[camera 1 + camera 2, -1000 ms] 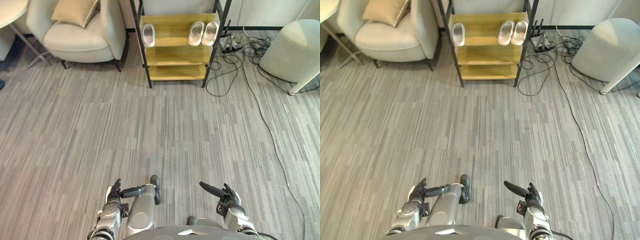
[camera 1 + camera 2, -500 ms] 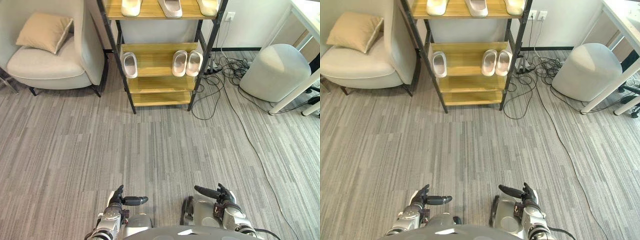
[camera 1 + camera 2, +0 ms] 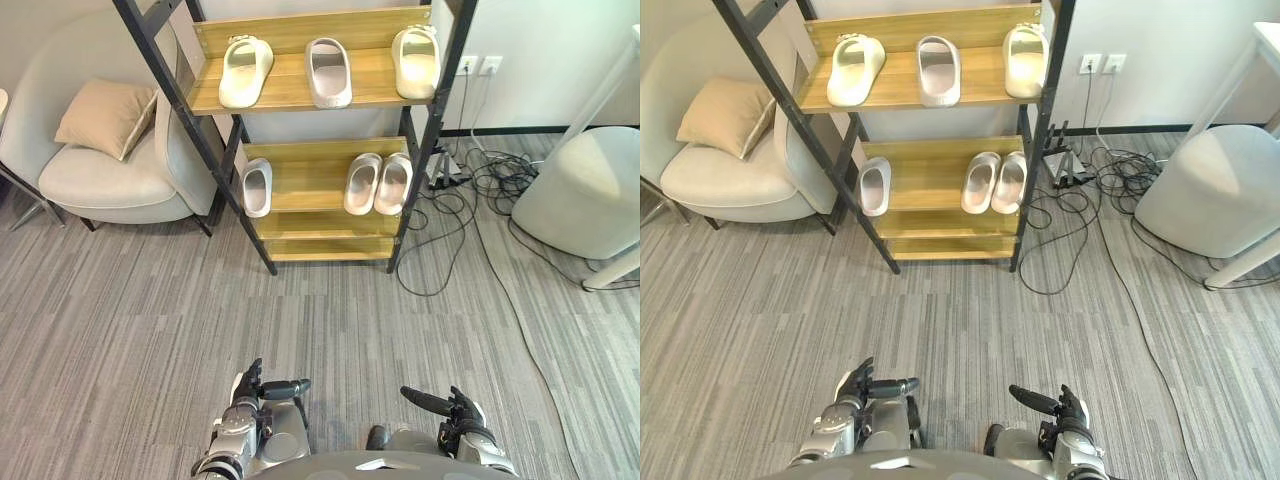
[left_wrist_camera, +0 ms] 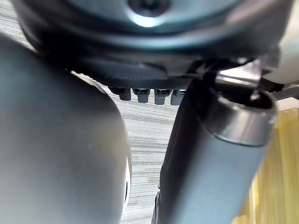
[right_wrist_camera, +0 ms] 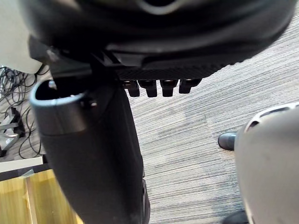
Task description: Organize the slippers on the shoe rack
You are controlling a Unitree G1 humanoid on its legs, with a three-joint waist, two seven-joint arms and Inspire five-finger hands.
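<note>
At the bottom edge, your left hand (image 3: 250,392) and right hand (image 3: 458,410) hang loose and empty. Farther up, the shoe rack (image 3: 300,205) holds all the slippers (image 3: 379,183). A stray slipper (image 3: 257,187) sits apart mid-frame, so pairing looks unfinished.

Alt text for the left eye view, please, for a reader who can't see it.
A wooden shoe rack stands on carpet with three pale slippers on its top shelf and three more on the middle shelf, one set apart at the left. The robot's left hand and right hand, both empty, show low in front; an armchair stands left of the rack.
</note>
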